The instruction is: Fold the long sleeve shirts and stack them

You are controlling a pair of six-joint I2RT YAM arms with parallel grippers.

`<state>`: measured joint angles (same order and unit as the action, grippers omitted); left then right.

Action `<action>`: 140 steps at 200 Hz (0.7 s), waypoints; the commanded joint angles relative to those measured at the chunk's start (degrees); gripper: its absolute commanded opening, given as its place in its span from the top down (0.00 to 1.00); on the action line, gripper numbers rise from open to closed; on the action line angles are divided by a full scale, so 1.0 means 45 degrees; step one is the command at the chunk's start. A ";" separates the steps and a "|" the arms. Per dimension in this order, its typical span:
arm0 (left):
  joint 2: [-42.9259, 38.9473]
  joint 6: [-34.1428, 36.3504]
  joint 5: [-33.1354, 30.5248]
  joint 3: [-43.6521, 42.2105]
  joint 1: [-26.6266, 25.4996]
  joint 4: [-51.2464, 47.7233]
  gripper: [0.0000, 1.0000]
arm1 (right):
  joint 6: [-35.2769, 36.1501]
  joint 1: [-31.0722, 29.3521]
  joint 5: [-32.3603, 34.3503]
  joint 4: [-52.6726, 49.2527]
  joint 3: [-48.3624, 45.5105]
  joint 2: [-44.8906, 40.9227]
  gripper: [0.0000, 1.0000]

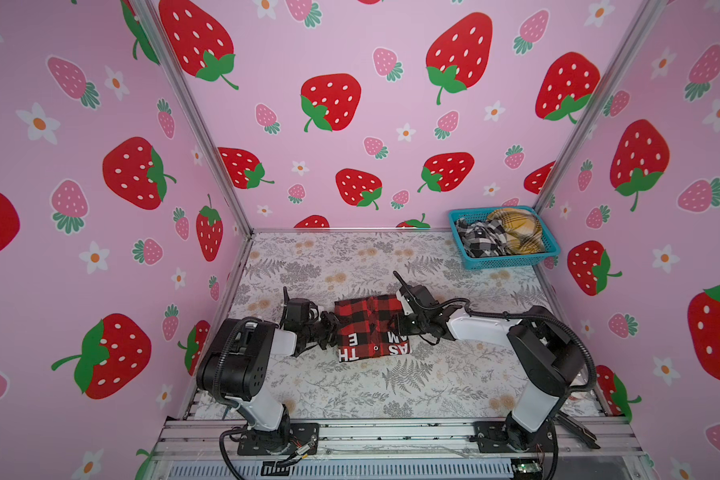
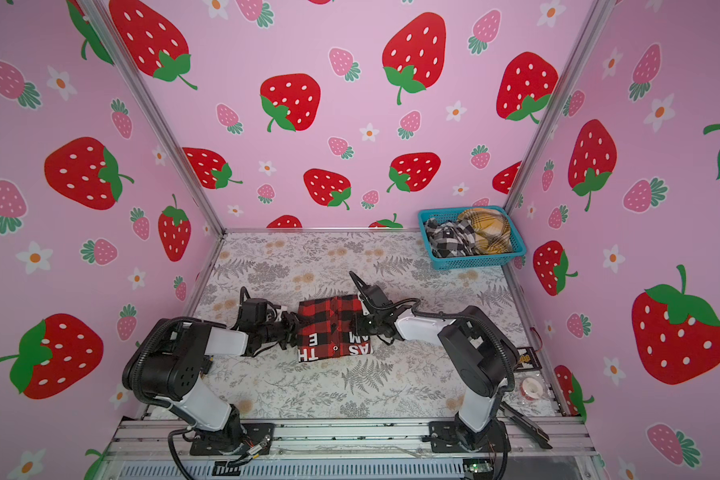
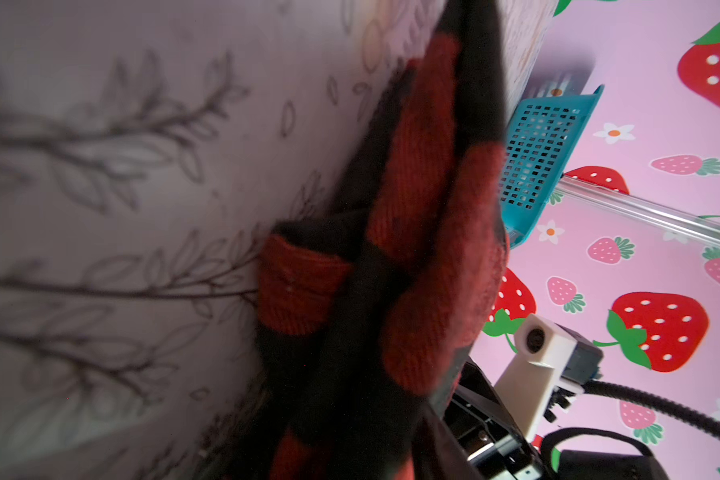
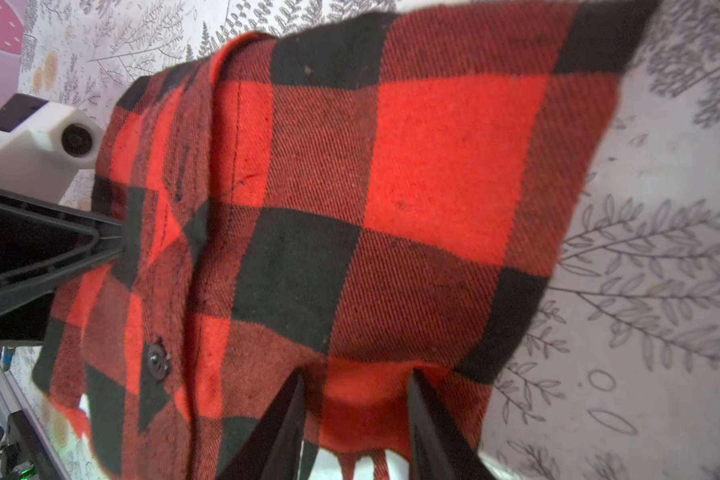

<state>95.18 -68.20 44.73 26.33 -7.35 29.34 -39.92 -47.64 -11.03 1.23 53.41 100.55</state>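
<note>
A red-and-black check long sleeve shirt (image 1: 371, 328) (image 2: 333, 328) lies folded in a small rectangle mid-table, with white letters along its near edge. My left gripper (image 1: 329, 328) (image 2: 289, 328) is at its left edge. In the left wrist view the bunched cloth (image 3: 412, 249) fills the space at the jaws and hides the fingers. My right gripper (image 1: 402, 324) (image 4: 356, 376) is at the right edge, with its black fingers (image 4: 296, 399) part open on the red cloth. Two more plaid shirts, black-and-white (image 1: 481, 239) and yellow (image 1: 516, 230), lie crumpled in the basket.
A blue mesh basket (image 1: 512, 262) (image 2: 474, 262) (image 3: 545, 141) stands at the back right corner. Strawberry-print walls close three sides of the floral table (image 1: 350, 386). A metal rail (image 1: 391, 432) with both arm bases runs along the front. A tape roll (image 2: 531, 388) lies at the right edge.
</note>
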 commanded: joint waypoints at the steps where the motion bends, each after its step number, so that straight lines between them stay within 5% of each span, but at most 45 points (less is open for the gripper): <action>1: 0.0066 -0.0630 -0.0747 -0.0221 -0.0192 -0.0268 0.62 | -0.0172 0.0000 -0.0120 0.0087 0.0007 0.0272 0.57; 140: -0.0369 -0.0355 -0.0461 0.0517 -0.0436 -0.0387 0.91 | -0.0172 0.0013 -0.0330 0.0415 -0.0247 0.0331 0.58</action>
<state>93.03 -69.32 41.45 27.27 -8.80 26.74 -40.25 -47.62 -11.77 2.33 53.28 100.99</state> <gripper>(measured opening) 0.120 0.422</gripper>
